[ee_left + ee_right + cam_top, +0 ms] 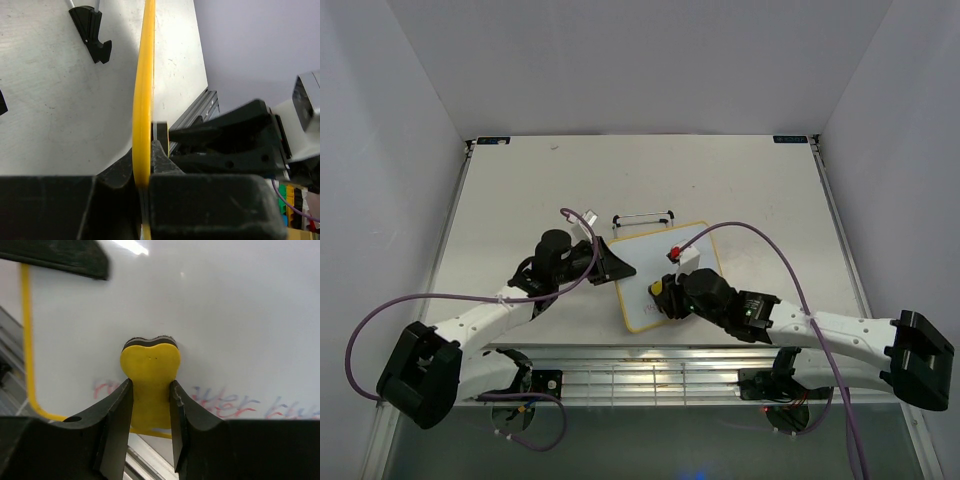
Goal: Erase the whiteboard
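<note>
The whiteboard [650, 255], white with a thin yellow frame, is held tilted above the table between the arms. My left gripper [612, 266] is shut on its left edge; in the left wrist view the yellow frame [142, 90] runs edge-on into the pinched jaws of that gripper [143, 167]. My right gripper [665, 296] is shut on a yellow eraser [657, 290] at the board's near part. In the right wrist view the eraser [150, 375] presses on the whiteboard [225, 310], between the fingers of the gripper [150, 405]. Smeared pink-red writing [227, 405] shows on both sides of it.
A thin silver wire stand [642, 217] lies just beyond the board's far edge; one of its black feet [92, 30] shows in the left wrist view. An aluminium rail [640, 365] runs along the table's near edge. White walls enclose the table.
</note>
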Robot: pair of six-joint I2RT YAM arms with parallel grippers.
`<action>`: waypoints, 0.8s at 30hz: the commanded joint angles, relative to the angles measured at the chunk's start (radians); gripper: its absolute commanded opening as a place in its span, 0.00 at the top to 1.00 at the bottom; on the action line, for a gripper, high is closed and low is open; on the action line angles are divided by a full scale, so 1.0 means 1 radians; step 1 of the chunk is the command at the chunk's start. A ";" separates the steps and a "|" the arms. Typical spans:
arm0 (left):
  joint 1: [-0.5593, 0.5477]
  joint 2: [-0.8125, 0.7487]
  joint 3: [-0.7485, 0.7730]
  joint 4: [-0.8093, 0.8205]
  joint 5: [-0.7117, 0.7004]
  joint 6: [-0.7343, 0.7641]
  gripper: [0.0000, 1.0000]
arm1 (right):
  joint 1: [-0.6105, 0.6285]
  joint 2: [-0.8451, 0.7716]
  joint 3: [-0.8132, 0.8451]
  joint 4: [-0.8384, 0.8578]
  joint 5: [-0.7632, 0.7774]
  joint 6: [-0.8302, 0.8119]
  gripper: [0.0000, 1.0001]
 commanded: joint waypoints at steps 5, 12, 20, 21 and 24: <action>-0.016 0.015 0.050 0.151 0.081 -0.097 1.00 | 0.106 0.085 -0.007 0.280 -0.156 0.050 0.92; -0.016 0.026 0.053 0.130 0.090 -0.078 1.00 | -0.025 0.028 -0.097 0.106 -0.093 0.045 0.92; -0.016 0.027 0.059 0.107 0.108 -0.043 1.00 | -0.314 -0.085 -0.175 -0.163 -0.048 -0.018 0.92; -0.016 0.026 0.059 0.107 0.107 -0.043 1.00 | -0.326 -0.088 -0.183 -0.140 -0.065 -0.022 0.92; -0.016 0.026 0.061 0.101 0.101 -0.043 1.00 | -0.326 -0.075 -0.154 -0.138 -0.142 -0.030 0.92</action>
